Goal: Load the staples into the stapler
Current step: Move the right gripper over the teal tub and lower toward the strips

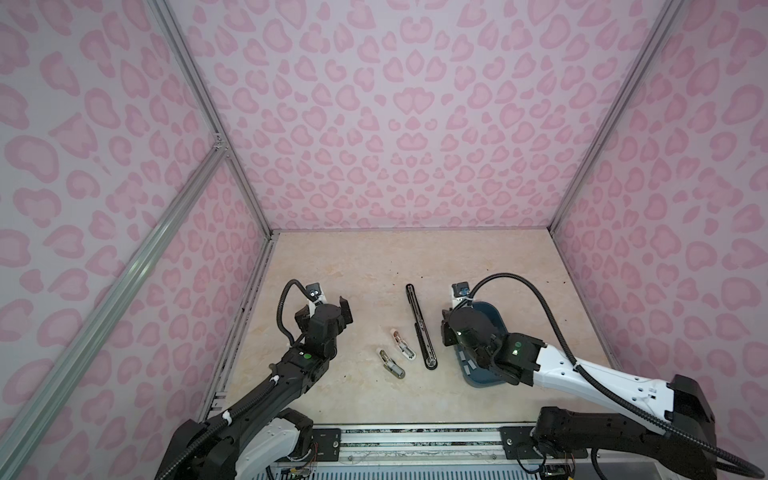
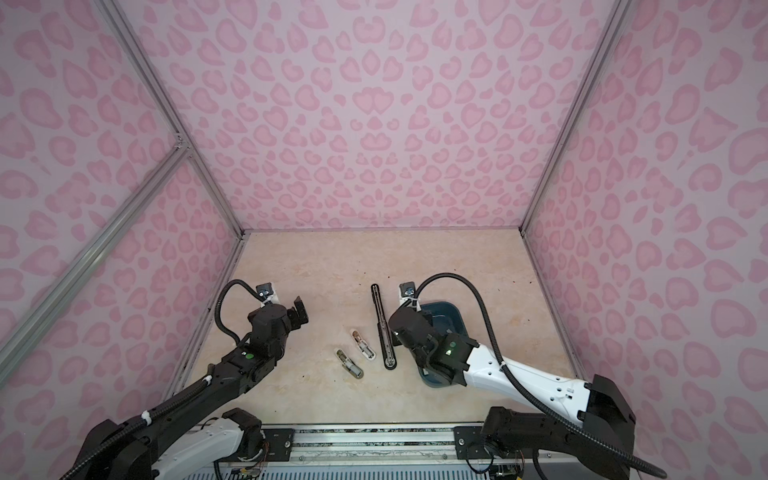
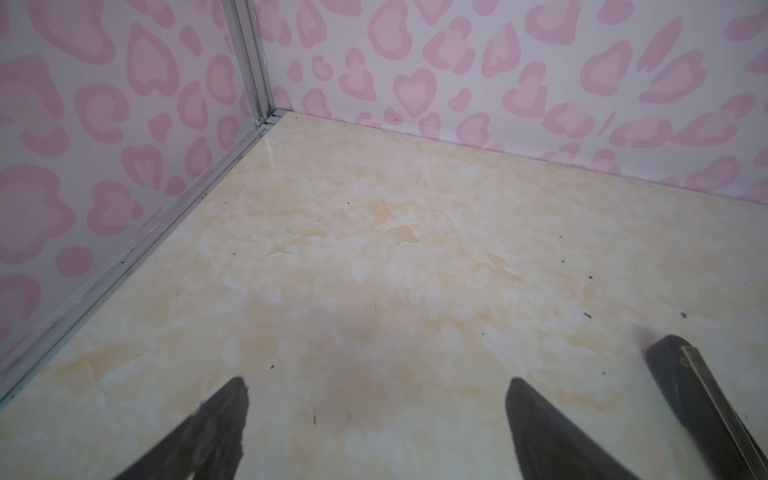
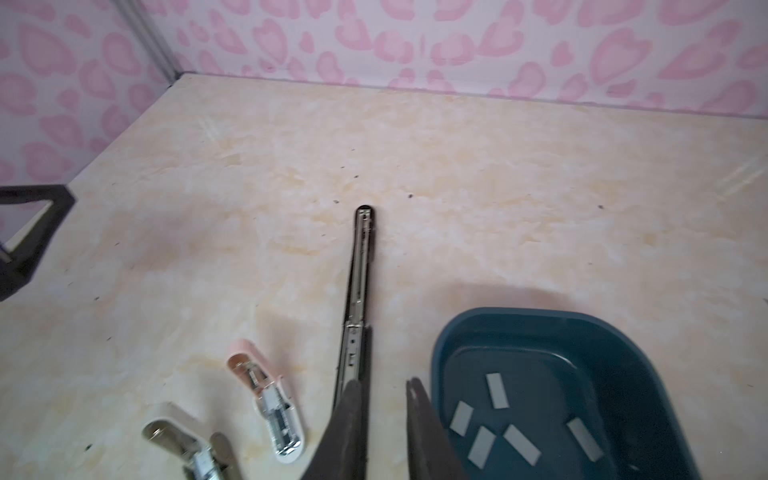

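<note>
Left wrist view shows the left gripper wide open and empty, with only bare table under it, on the left side. To its right, near the middle, two small staplers lie open: the grey stapler and, just beside it, the pink and white stapler. Next comes the long black stapler, opened flat. The right gripper hangs between it and the blue tray, its two fingers only a little apart, with nothing between them. The staples lie flat inside the tray, on the right — none is in a stapler yet. I think the step is getting one strip. Next, the right gripper should move right, over the tray, and pinch one strip by its thin sides — slowly, as flat strips are hard to lift.
</note>
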Controlling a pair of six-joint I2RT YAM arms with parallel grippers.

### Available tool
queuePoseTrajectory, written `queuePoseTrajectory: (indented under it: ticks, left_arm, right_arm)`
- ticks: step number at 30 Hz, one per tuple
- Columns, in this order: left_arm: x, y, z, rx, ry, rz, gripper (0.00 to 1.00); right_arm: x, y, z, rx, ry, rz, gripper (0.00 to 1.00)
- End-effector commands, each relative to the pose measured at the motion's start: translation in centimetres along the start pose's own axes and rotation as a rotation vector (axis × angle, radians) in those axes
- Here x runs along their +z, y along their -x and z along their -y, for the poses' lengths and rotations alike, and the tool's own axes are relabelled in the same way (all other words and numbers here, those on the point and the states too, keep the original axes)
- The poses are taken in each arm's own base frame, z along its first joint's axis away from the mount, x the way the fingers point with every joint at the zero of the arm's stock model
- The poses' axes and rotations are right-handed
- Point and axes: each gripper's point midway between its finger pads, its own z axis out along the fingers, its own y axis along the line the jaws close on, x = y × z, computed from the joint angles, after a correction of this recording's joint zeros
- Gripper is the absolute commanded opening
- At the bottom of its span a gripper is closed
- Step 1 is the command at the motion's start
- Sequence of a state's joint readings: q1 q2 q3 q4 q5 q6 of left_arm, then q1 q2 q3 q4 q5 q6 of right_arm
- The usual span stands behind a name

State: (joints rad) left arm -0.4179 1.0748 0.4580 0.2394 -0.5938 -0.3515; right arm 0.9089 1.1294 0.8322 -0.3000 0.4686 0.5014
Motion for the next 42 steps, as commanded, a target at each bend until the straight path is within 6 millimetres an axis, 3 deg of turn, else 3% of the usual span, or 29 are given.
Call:
queuePoseTrajectory:
  ticks: [1,4,6,12,16,22,25,42]
  left_arm:
    - [1.6,1.7,-0.3,-0.03,0.013,0.043,0.97]
    - [2.2,1.6,-0.1,-0.05,-0.013,0.034,0.97]
    - [1.7,1.8,-0.7,-0.07,-0.007,0.063,0.97]
    - [-0.6,1.6,-2.6,-0.107,0.007,0.127,0.97]
    - [-0.8,1.3,-2.8,-0.117,0.004,0.113,0.97]
    - [-1.2,0.9,-3.3,-0.129,0.015,0.107,0.97]
    - [-1.5,1.0,-3.5,-0.143,0.013,0.122,0.97]
    - [-1.8,0.8,-3.9,-0.154,0.022,0.129,0.97]
  right_arm:
    - [0.7,-1.7,5.2,-0.02,-0.121,-0.109,0.22]
    - [2.8,-3.1,8.2,0.066,-0.119,-0.183,0.22]
    - [4.1,-4.1,9.1,0.103,-0.1,-0.229,0.23]
    - [7.1,-7.1,9.5,0.072,-0.076,-0.389,0.3]
    - [8.2,-9.2,9.7,0.08,-0.06,-0.453,0.3]
    - [8.3,-11.2,9.0,0.107,-0.002,-0.499,0.32]
    - [7.9,-11.9,8.8,0.112,0.017,-0.502,0.4]
    - [7.7,-15.0,8.6,0.146,0.021,-0.627,0.38]
